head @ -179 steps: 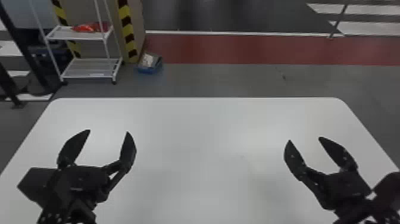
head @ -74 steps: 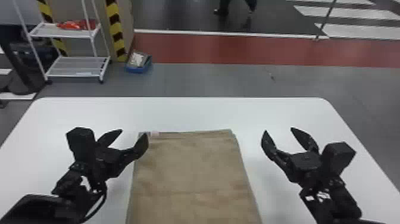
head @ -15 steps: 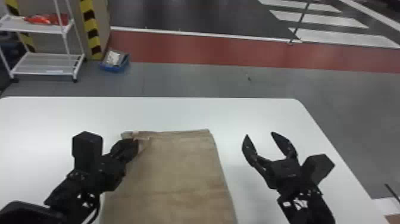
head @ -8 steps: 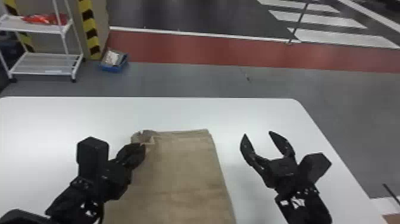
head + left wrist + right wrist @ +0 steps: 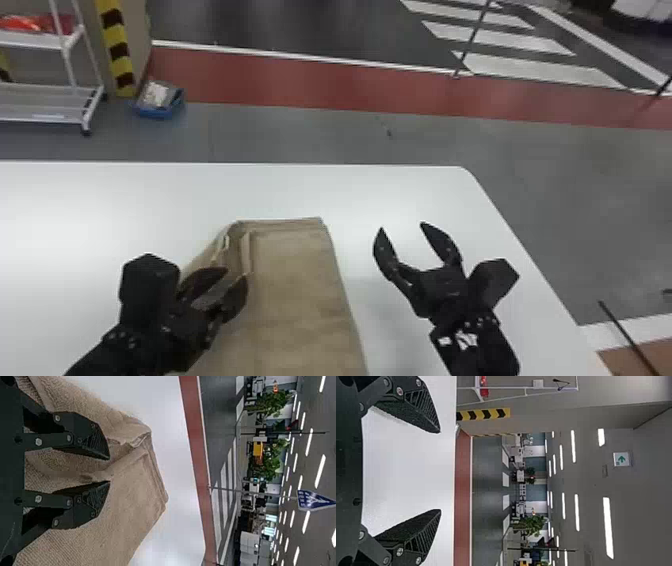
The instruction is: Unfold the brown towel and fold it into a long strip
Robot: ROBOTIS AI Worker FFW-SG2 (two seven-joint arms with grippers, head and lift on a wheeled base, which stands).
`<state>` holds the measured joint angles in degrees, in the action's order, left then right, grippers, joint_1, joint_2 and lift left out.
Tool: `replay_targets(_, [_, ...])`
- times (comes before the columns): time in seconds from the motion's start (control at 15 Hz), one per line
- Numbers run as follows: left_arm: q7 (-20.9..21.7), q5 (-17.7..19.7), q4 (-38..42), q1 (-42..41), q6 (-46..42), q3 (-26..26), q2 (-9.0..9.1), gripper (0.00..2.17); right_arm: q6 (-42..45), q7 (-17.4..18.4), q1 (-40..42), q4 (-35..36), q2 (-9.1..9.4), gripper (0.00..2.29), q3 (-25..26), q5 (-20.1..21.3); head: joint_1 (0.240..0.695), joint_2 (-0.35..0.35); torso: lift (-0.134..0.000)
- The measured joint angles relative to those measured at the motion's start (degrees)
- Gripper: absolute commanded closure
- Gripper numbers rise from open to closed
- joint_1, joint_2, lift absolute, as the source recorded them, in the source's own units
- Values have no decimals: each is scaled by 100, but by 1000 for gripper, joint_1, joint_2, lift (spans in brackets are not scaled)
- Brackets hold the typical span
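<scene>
The brown towel point(image 5: 300, 290) lies folded on the white table, with layered edges at its far end and a rumpled, partly raised left side. Over that left side is my left gripper point(image 5: 235, 275), its fingers apart. From the left wrist, the open left gripper point(image 5: 109, 470) has a crease of the towel point(image 5: 130, 483) behind the gap between its tips. To the right of the towel, not touching it, my right gripper point(image 5: 401, 226) is wide open above bare table; the right wrist view has the same gripper point(image 5: 440, 471) with nothing between its fingers.
The white table point(image 5: 125, 200) has its far edge beyond the towel and its right edge past my right arm. On the floor behind stand a white shelf rack point(image 5: 40, 100) and a blue box point(image 5: 159, 100).
My left gripper, closed at the towel's left edge earlier, has opened and sits farther right over the towel. The towel's left part has shifted and creased. The head view has turned right.
</scene>
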<state>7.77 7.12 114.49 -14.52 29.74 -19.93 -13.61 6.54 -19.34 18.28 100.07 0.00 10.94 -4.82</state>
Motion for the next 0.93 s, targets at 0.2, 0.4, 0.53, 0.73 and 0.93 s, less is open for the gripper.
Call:
replay_targets(0.2, [-77,-52,-43,63,-7,108,-32,73,0,0,22,27,0,184,-37,14,695,-234,-125])
replay_targets(0.4, [-214,-67,-128,153,-7,298,-61,76,-9,1,112,106,0,181,-79,10,695,-204,-125])
replay_targets(0.53, [-374,-51,-195,220,-57,449,-76,73,-19,0,233,275,0,181,-151,2,695,-174,-125])
replay_targets(0.73, [-610,61,-174,237,-255,666,-138,66,-200,-31,384,554,0,184,-312,19,695,-127,-125])
replay_targets(0.93, [-703,196,-149,239,-384,880,-175,70,-454,-90,481,707,0,211,-546,49,695,-66,-125])
